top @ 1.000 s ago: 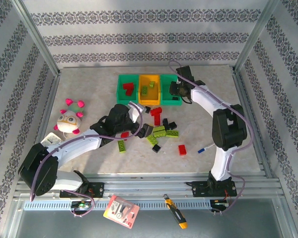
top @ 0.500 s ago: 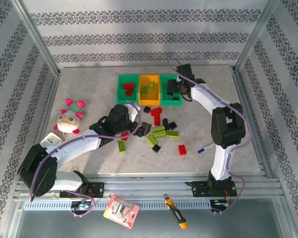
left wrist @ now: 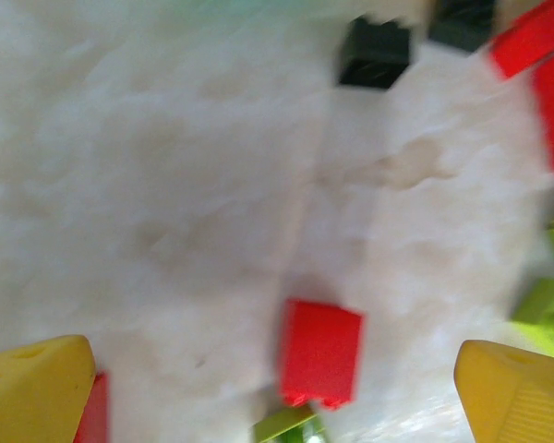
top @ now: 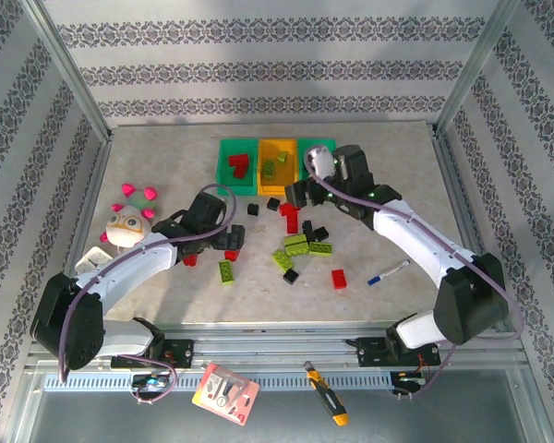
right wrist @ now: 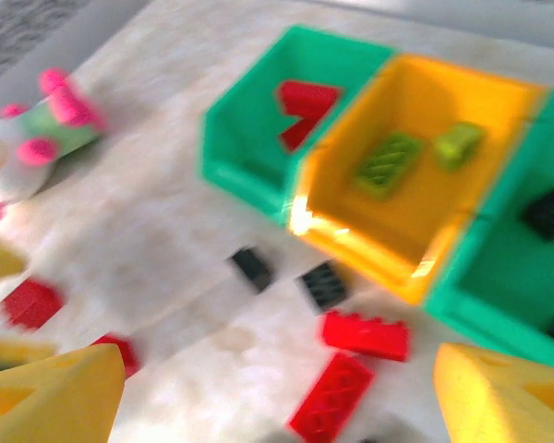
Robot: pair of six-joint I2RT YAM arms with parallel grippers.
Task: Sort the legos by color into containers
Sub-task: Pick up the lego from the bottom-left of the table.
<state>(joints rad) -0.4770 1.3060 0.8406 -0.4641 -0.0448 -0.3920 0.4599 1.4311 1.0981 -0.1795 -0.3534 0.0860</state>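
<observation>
Three containers stand in a row at the back: a green bin (top: pixel 235 171) holding red legos (right wrist: pixel 305 106), an orange-yellow bin (top: pixel 277 166) with lime legos (right wrist: pixel 388 161), and a second green bin (right wrist: pixel 526 254) with two black legos (right wrist: pixel 547 212). Loose red (top: pixel 293 218), lime (top: pixel 296 245) and black (top: pixel 291 275) legos lie mid-table. My right gripper (right wrist: pixel 277 406) is open and empty just in front of the bins, above two red bricks (right wrist: pixel 365 334). Left of the pile, my left gripper (left wrist: pixel 277 406) hangs open over a red brick (left wrist: pixel 320 353).
A plush toy with pink knobs (top: pixel 129 221) and a white cube (top: pixel 92 260) sit at the left. A blue-and-white pen (top: pixel 388 273) lies right of the pile. Patterned walls close in the table on three sides.
My right arm has drawn back from over the right green bin toward the loose bricks, and its jaws have opened. My left gripper has shifted left, staying open.
</observation>
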